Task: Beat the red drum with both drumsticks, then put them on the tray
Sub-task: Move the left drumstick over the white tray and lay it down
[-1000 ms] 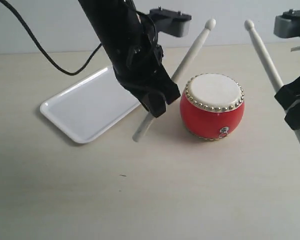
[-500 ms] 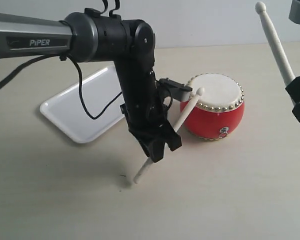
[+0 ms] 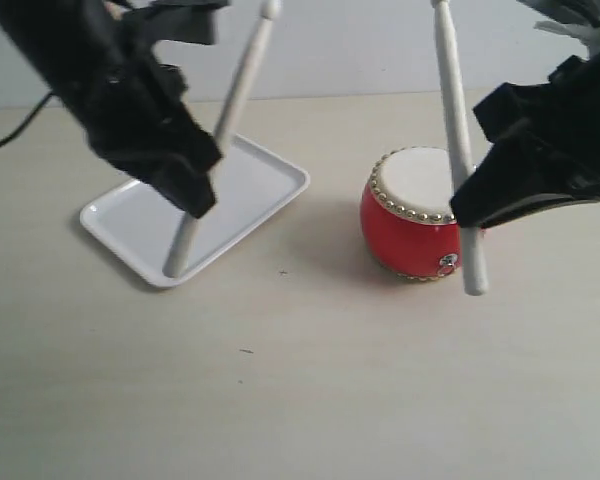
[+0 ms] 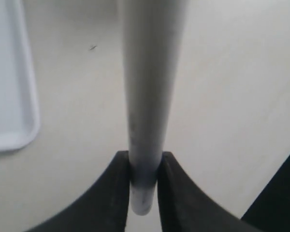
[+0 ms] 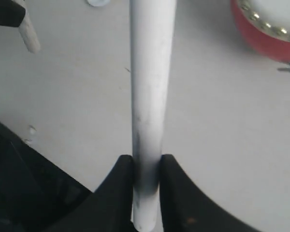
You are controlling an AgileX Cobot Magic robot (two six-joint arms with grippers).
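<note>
The red drum with cream skin and brass studs stands right of centre on the table; its edge shows in the right wrist view. The white tray lies at the left. My left gripper is shut on a drumstick held steeply over the tray, its butt end low near the tray's front rim. In the left wrist view that drumstick is pinched between the jaws of the left gripper. My right gripper is shut on the other drumstick, nearly upright beside the drum; that drumstick sits clamped in the right gripper.
The pale wooden table stretches toward the front. A black cable trails at the far left behind the left arm. The tray's rim shows beside the left stick. A grey wall closes the back.
The left arm swung left and up from the drum, carrying its stick over the tray. The right arm moved in toward the drum, its stick now held nearly upright in the air, clear of the drum.
</note>
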